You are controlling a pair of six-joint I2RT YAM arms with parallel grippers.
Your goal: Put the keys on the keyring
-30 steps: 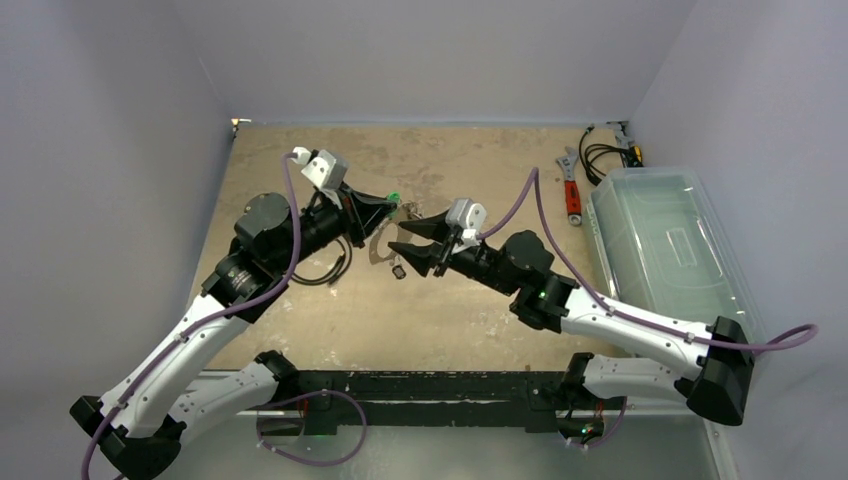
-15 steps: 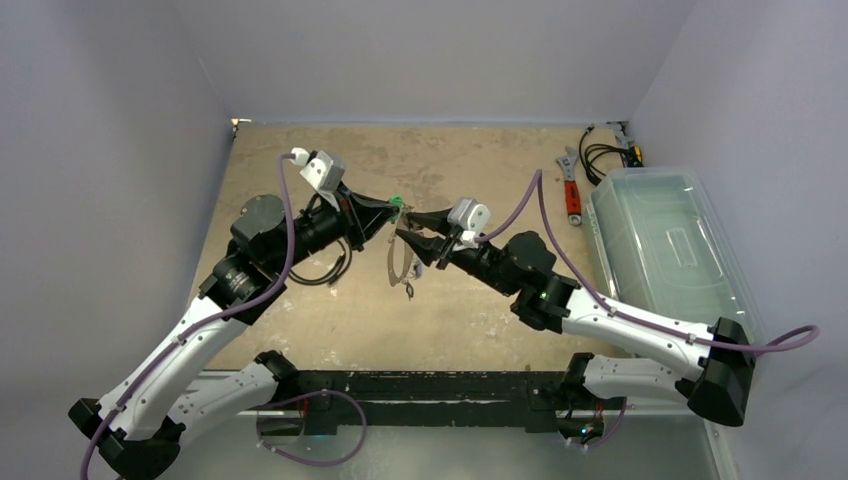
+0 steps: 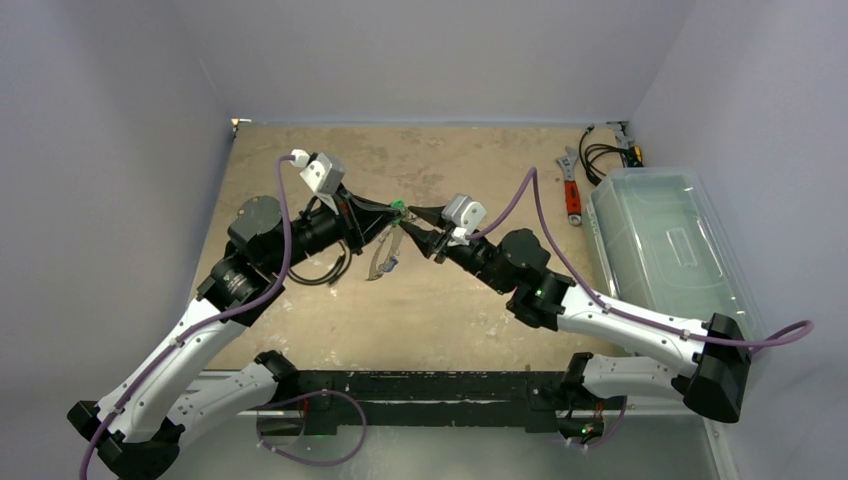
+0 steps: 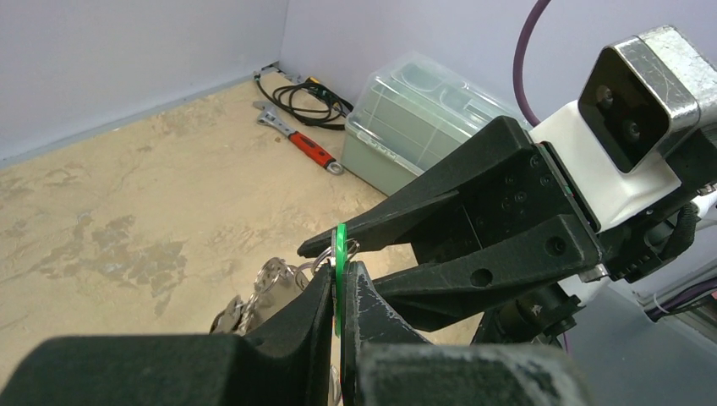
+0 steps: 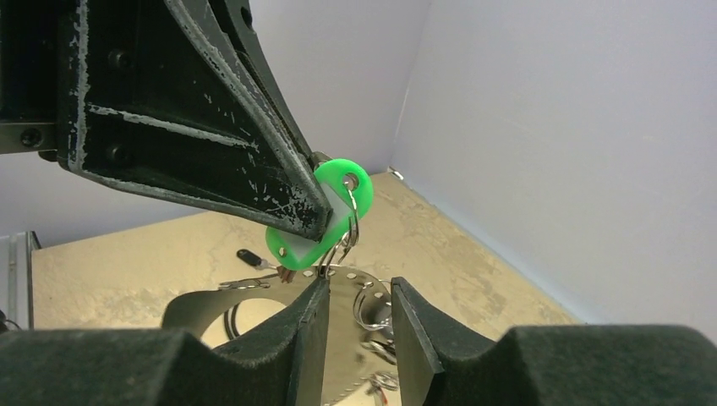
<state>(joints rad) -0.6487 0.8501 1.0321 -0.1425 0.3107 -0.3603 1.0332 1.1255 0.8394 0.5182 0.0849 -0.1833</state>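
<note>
Stained tan tabletop (image 3: 450, 330) — lilac walls (image 3: 430, 50)

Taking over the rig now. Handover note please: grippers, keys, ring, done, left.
Left gripper: shut on the green key tag, held in the air.
Right gripper: jaws apart, straddling the top edge of the keyring; contact unclear.
Keyring: hangs under the green tag by a small wire loop, with other keys seemingly bunched beside it.
Done: green tag looks linked to the ring.
Left: probably steady the ring and thread any keys not on it; the count is unreadable.
</note>
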